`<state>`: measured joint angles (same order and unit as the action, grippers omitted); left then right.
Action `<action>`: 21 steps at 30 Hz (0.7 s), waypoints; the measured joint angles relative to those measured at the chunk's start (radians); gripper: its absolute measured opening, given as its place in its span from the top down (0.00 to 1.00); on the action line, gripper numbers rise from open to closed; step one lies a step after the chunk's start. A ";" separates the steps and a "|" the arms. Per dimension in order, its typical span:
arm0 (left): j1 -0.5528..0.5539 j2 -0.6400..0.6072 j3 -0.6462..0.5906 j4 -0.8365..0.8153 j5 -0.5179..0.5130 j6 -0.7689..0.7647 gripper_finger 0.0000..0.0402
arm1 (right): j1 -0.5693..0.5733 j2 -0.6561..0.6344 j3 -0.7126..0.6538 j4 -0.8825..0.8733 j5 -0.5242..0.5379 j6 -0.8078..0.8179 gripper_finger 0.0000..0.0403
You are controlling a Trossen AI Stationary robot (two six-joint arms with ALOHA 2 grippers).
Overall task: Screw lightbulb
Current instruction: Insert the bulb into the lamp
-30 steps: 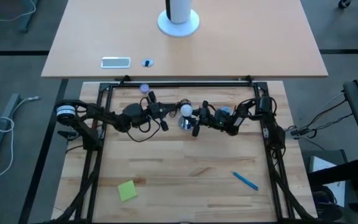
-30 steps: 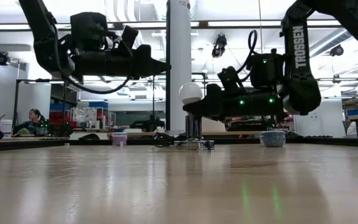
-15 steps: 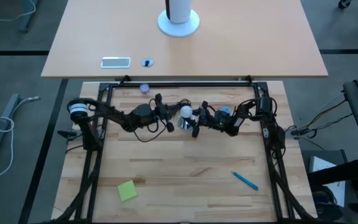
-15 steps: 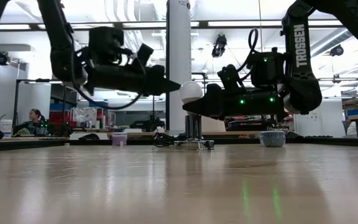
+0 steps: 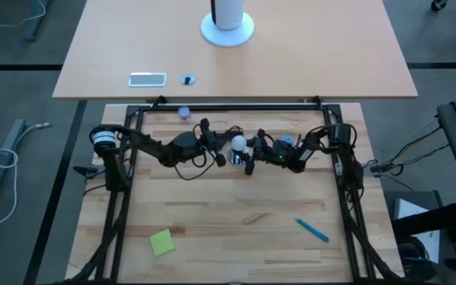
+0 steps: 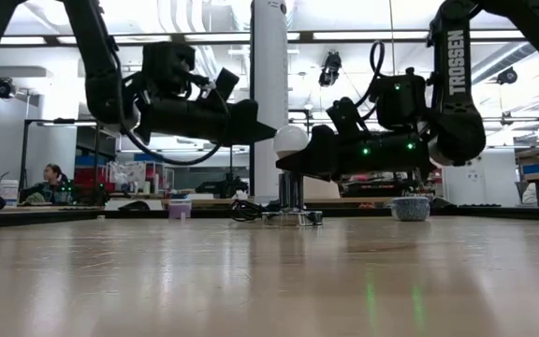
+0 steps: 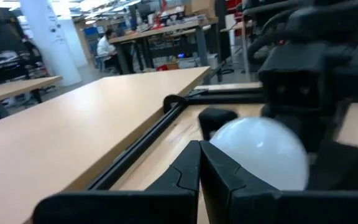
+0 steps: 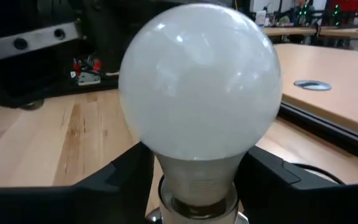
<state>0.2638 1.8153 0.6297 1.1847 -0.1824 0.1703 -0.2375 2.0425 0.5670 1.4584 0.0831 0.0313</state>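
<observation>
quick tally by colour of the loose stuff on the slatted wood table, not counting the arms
White: 1, the lightbulb, above the silver socket
Silver: 1, that socket
Blue: 2, pen and round bowl
Yellow-green: 1, sticky note pad
Purple: 1, small cup
Total: 6
</observation>
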 joint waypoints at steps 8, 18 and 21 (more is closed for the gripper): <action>0.003 -0.004 -0.008 0.000 -0.021 0.004 1.00 | 0.008 -0.078 -0.006 -0.159 0.050 -0.005 0.44; 0.007 -0.045 -0.011 -0.043 -0.022 0.026 1.00 | 0.011 -0.157 -0.014 -0.258 0.050 -0.009 0.34; 0.007 -0.095 -0.010 -0.120 -0.060 0.057 1.00 | 0.012 -0.172 -0.016 -0.299 0.049 0.017 0.33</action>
<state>0.2707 1.7204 0.6197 1.0642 -0.2420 0.2270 -0.2259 1.8706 0.5514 1.1599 0.1326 0.0479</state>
